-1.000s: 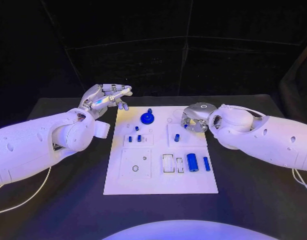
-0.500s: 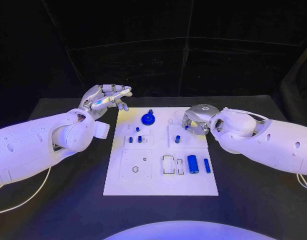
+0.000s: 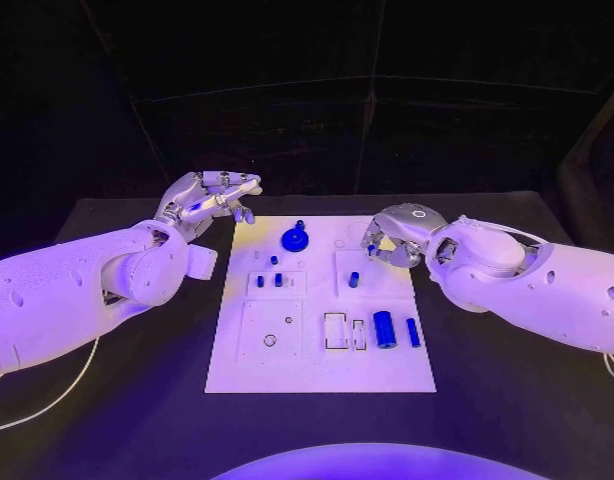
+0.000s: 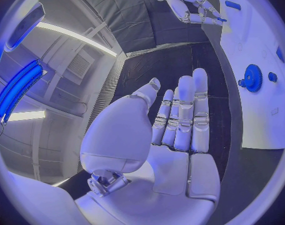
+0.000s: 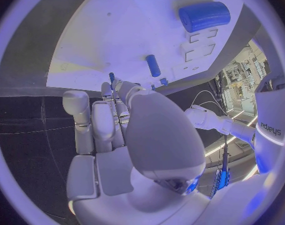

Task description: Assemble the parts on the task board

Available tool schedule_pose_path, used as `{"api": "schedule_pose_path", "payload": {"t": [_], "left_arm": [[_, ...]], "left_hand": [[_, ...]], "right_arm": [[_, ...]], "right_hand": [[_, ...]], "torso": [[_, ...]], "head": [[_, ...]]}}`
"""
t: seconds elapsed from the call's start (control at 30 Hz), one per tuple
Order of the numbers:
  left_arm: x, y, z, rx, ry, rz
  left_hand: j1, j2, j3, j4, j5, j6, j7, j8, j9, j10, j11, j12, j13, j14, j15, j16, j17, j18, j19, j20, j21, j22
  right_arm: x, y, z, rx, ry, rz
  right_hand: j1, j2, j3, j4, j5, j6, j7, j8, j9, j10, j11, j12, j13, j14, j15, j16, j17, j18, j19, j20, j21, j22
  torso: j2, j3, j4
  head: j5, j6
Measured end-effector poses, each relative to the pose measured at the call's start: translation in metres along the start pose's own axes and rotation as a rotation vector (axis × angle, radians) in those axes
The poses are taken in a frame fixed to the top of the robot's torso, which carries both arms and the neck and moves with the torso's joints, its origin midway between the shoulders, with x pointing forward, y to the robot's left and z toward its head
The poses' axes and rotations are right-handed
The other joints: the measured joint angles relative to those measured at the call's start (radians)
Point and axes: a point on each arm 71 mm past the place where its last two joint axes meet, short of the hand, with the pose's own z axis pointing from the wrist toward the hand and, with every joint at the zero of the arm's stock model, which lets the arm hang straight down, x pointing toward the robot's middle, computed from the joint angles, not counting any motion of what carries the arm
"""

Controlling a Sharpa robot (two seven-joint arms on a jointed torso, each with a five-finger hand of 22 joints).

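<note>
The white task board (image 3: 322,372) lies in the middle of the black table. A blue gear (image 3: 296,238) stands at its far end, also seen as the gear (image 4: 252,77) in the left wrist view. My right hand (image 3: 395,232) hovers over the board's far right edge and pinches a small blue peg (image 5: 111,77) at its fingertips. A thick blue cylinder (image 3: 384,327) and a slimmer blue piece (image 3: 412,331) lie near the board's right side. My left hand (image 3: 209,197) is raised off the board's far left corner, its fingers (image 4: 183,110) straight and holding nothing.
Small blue pegs (image 3: 268,280) stand in a square block left of centre, and another peg (image 3: 353,281) stands right of centre. Rectangular slots (image 3: 345,330) and a plate with holes (image 3: 271,330) sit in the board's near half. Bare black table (image 3: 91,400) surrounds the board.
My right forearm has swung a little toward the near right, while the hand stays over the board's far right edge with the peg. The left hand has not moved.
</note>
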Motion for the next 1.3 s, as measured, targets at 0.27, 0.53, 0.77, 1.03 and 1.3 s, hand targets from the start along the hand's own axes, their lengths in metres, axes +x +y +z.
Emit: {"api": "schedule_pose_path", "payload": {"t": [0.27,0.53,0.77,1.03,1.3], "left_arm": [[-0.001,0.000,-0.001,0.000,-0.002,0.001],[0.002,0.000,-0.001,0.000,0.004,-0.003],[0.004,0.000,0.000,0.000,0.010,-0.006],[0.008,0.000,0.001,0.001,0.017,-0.009],[0.011,0.000,0.001,0.001,0.022,-0.012]], "left_hand": [[0.004,0.004,-0.003,-0.003,0.000,0.000,0.000,0.000,0.000,0.000,0.000,0.004,-0.001,0.000,0.000,0.000,0.000,0.000,0.000,0.000,-0.004,-0.001],[0.004,0.004,-0.003,-0.003,0.000,0.000,0.000,0.000,0.000,0.000,0.000,0.004,-0.001,0.000,0.000,0.000,0.000,0.000,0.000,0.000,-0.004,-0.001],[0.004,0.004,-0.003,-0.003,0.000,0.000,0.000,0.000,0.000,-0.004,-0.004,0.004,-0.001,0.000,0.000,0.000,-0.001,0.000,0.000,0.000,-0.004,-0.001],[0.004,0.004,-0.003,-0.003,0.000,0.000,0.000,0.000,0.000,-0.004,-0.004,0.004,-0.001,0.000,0.000,0.000,-0.001,0.000,0.000,0.000,-0.004,-0.001],[0.004,0.004,-0.003,-0.003,0.000,0.000,0.000,0.000,0.000,-0.004,-0.004,0.004,-0.001,0.000,0.000,0.000,-0.001,0.000,0.000,0.000,-0.004,-0.002]], "right_arm": [[-0.008,0.020,-0.009,-0.049,-0.037,0.066],[-0.015,0.062,-0.005,-0.159,-0.083,0.164],[-0.009,0.090,0.003,-0.231,-0.085,0.215],[0.021,0.115,0.008,-0.282,-0.028,0.260],[0.037,0.125,0.012,-0.301,0.023,0.258]], "right_hand": [[0.000,0.000,0.011,-0.006,0.000,0.000,0.000,0.000,0.000,0.000,0.000,-0.006,0.000,0.000,0.000,0.000,0.001,0.000,0.007,0.000,0.008,0.008],[-0.007,-0.001,0.021,-0.015,0.000,0.000,0.000,0.000,0.000,0.000,0.000,-0.006,0.000,0.000,0.000,0.000,0.003,0.000,0.007,0.000,0.010,0.013],[-0.008,0.000,0.023,-0.018,0.001,0.000,0.000,0.000,-0.001,0.000,0.000,-0.012,0.000,0.000,0.000,0.000,0.003,0.000,0.007,0.000,0.010,0.015],[-0.008,0.000,0.026,-0.021,0.003,0.000,0.000,0.000,-0.001,0.000,0.000,-0.012,-0.001,0.000,0.000,0.004,0.003,0.000,0.007,0.000,0.010,0.015],[-0.012,-0.004,0.029,-0.023,0.003,-0.004,0.003,0.000,-0.001,0.000,0.000,-0.012,-0.001,0.000,0.000,0.004,0.003,0.000,0.007,0.000,0.010,0.012]], "torso": [[0.000,-0.0002,0.0003],[0.000,-0.0007,0.0029],[0.001,-0.0012,0.0034],[0.003,-0.0006,0.0014],[0.003,-0.0006,0.0015]], "head": [[0.010,0.002],[0.030,0.002],[0.059,-0.007],[0.092,-0.024],[0.110,-0.035]]}}
